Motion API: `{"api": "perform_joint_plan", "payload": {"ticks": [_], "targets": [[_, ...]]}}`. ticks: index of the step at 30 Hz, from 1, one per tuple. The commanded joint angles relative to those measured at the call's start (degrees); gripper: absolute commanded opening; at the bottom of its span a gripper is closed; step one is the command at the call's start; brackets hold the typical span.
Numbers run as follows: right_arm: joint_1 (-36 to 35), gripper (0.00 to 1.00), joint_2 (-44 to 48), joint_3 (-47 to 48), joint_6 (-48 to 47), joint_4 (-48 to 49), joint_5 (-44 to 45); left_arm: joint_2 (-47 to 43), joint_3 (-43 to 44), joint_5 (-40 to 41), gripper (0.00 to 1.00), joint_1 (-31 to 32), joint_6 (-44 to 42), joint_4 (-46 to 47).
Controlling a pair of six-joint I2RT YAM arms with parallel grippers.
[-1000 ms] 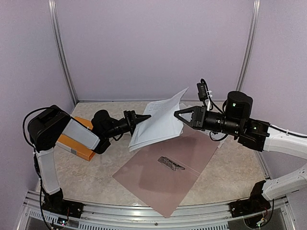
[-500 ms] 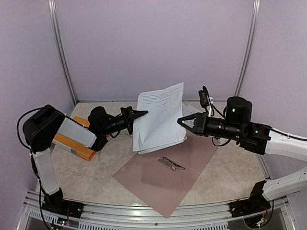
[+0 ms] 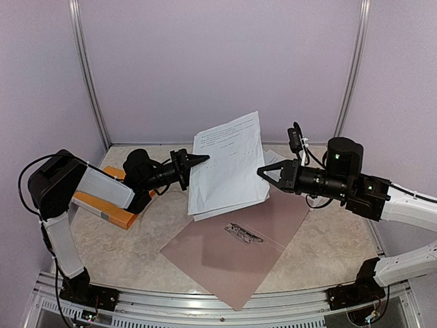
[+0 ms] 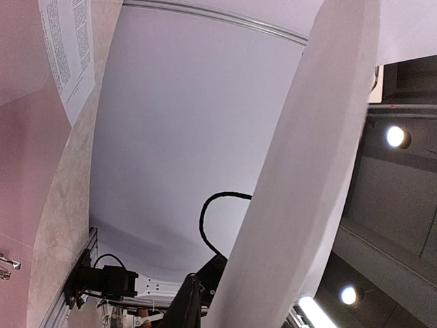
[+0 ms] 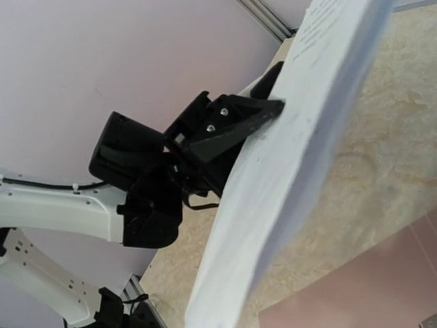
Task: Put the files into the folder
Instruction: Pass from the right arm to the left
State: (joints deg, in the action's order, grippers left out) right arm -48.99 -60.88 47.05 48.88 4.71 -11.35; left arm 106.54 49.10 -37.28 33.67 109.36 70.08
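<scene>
Change: the files (image 3: 225,167) are now standing steeper and higher than a second ago, and the left gripper (image 3: 203,159) is sitting further to the left.
Files: they are hanging in the air between the two grippers, printed face towards the top camera, with their lower edge over the far side of the folder (image 3: 225,263).
Left gripper: its tip is touching the sheets' left edge; I cannot tell whether its fingers are spreading or nipping the paper.
Right gripper (image 3: 262,171): it is pinching the files at their right edge, fingers pressed together.
Folder: it is lying open and flat on the table (image 3: 328,253), showing its metal clip (image 3: 244,233) at the middle.
Orange box (image 3: 109,210): it is lying under the left arm, apart from the folder.
</scene>
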Motion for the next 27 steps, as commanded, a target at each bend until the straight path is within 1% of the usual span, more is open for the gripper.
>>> {"api": "perform_joint_plan", "payload": {"ticks": [1,7,14,20,25,27], "targets": [[0.7,0.0,1.4,-1.0,-0.5,-2.2,0.5,-2.0,-0.5,-1.7,0.22,-0.6,-2.4,-2.0],[1.3,0.0,2.1,-1.2,-0.4,-3.3,0.8,-3.7,-0.9,-2.8,0.22,-0.9,-5.9,-5.4],[1.7,0.0,1.6,-1.4,-0.3,-3.7,0.4,-6.9,-1.4,-3.9,0.12,-1.3,-10.8,-10.5],[2.2,0.0,1.8,-1.4,-0.5,-4.4,0.5,-10.2,-1.4,-4.3,0.08,-1.6,-15.9,-17.1],[2.6,0.0,1.8,-1.4,-0.8,-5.4,0.4,-13.0,-1.6,-4.2,0.0,-1.8,-19.6,-21.4],[2.9,0.0,1.7,-1.6,-0.9,-5.7,0.5,-14.0,-1.6,-4.0,0.0,-1.9,-21.4,-23.2]]}}
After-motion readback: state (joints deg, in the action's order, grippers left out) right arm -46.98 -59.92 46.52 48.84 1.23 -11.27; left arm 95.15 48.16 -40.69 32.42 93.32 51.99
